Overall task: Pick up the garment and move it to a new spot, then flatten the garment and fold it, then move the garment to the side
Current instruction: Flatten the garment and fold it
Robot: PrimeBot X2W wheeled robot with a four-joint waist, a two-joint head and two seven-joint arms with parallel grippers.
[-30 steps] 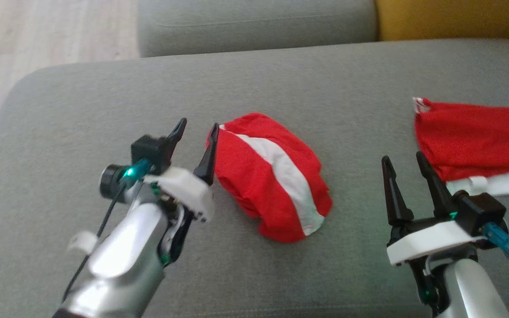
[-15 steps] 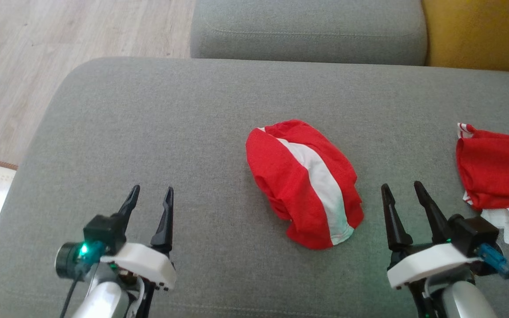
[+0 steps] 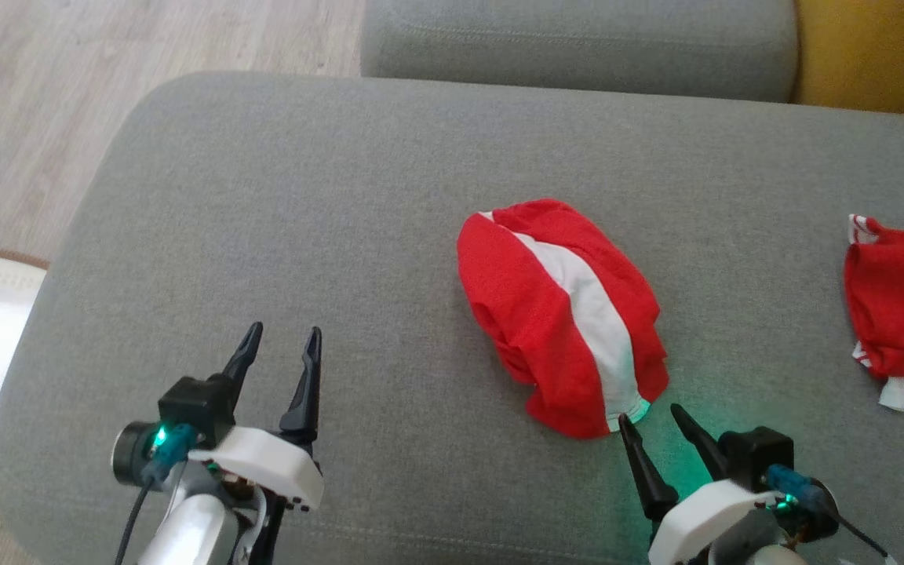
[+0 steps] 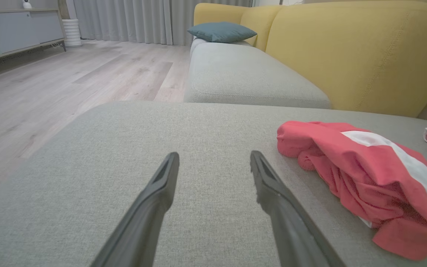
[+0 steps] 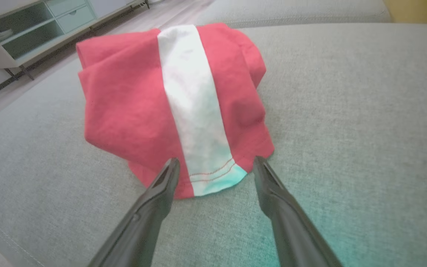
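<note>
no text, label, brand, number or sign can be read; nothing legible is seen on any surface

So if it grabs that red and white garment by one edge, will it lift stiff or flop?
Probably floppy: the red and white garment lies crumpled in soft folds. Likely light: thin cloth, hem lying flat on the grey cushion.

Red garment [image 3: 562, 314] centred on the cushion [image 3: 303, 196], my right claw [image 3: 649, 413] wide at its hem, left claw [image 3: 284, 329] wide by the front edge
</note>
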